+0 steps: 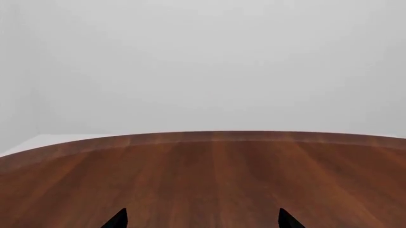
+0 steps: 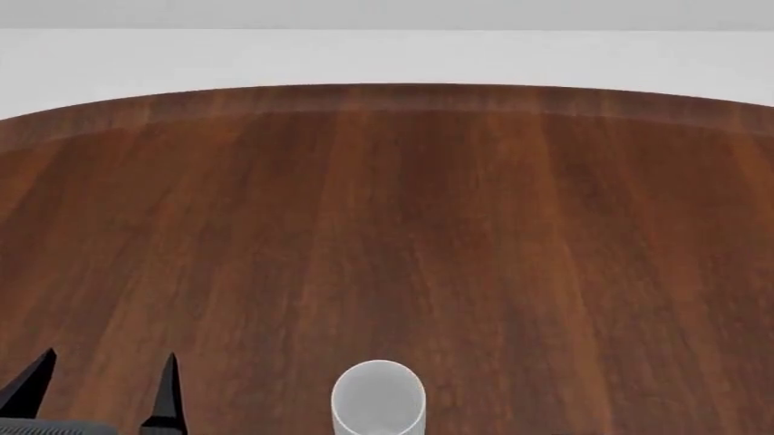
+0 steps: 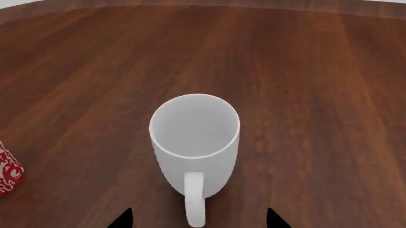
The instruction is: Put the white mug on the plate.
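Observation:
The white mug (image 3: pixel 195 142) stands upright on the brown wooden table, its loop handle (image 3: pixel 195 199) pointing toward my right gripper (image 3: pixel 198 219). That gripper is open, its two dark fingertips wide apart on either side of the handle, not touching it. In the head view the mug (image 2: pixel 379 397) is at the bottom middle, and the right gripper is not in that view. My left gripper (image 2: pixel 103 391) is open and empty at the bottom left, over bare wood (image 1: pixel 203 221). The plate is out of view.
A red mug with a white floral pattern (image 3: pixel 7 171) stands at the edge of the right wrist view, beside the white mug. The round table's far edge (image 2: pixel 387 95) curves across the back, with a pale wall behind it.

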